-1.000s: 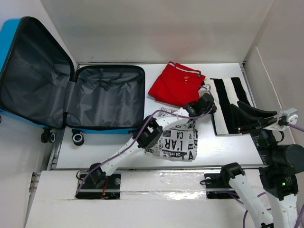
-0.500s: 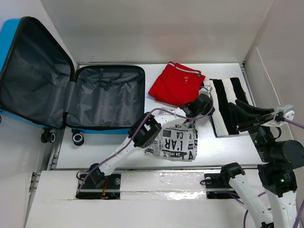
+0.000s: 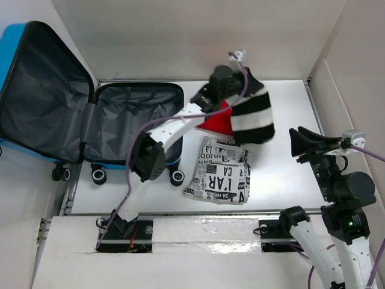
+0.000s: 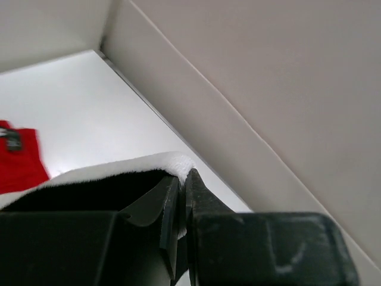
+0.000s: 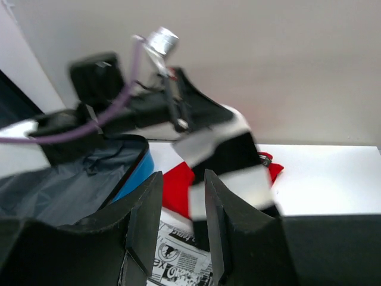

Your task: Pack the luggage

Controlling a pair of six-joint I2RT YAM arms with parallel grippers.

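Note:
The blue luggage point(image 3: 18, 36) lies open at the left, its dark grey lining point(image 3: 135, 123) showing. My left gripper point(image 3: 231, 81) is raised above the table and shut on a black-and-white striped garment point(image 3: 252, 114), which hangs from it over the red garment point(image 3: 219, 120). In the left wrist view the jaws pinch the garment's white fleecy edge point(image 4: 175, 162). My right gripper point(image 3: 301, 144) is open and empty at the right side; its wrist view shows the striped garment point(image 5: 229, 158) hanging beyond its fingers.
A newspaper-print garment point(image 3: 219, 171) lies in front of the red one. White walls point(image 3: 198, 36) enclose the table at the back and right. The suitcase wheels point(image 3: 99, 176) sit at its near edge.
My left gripper took the striped garment off the table at the right and lifted it up and left, over the red garment. My right arm drew back slightly.

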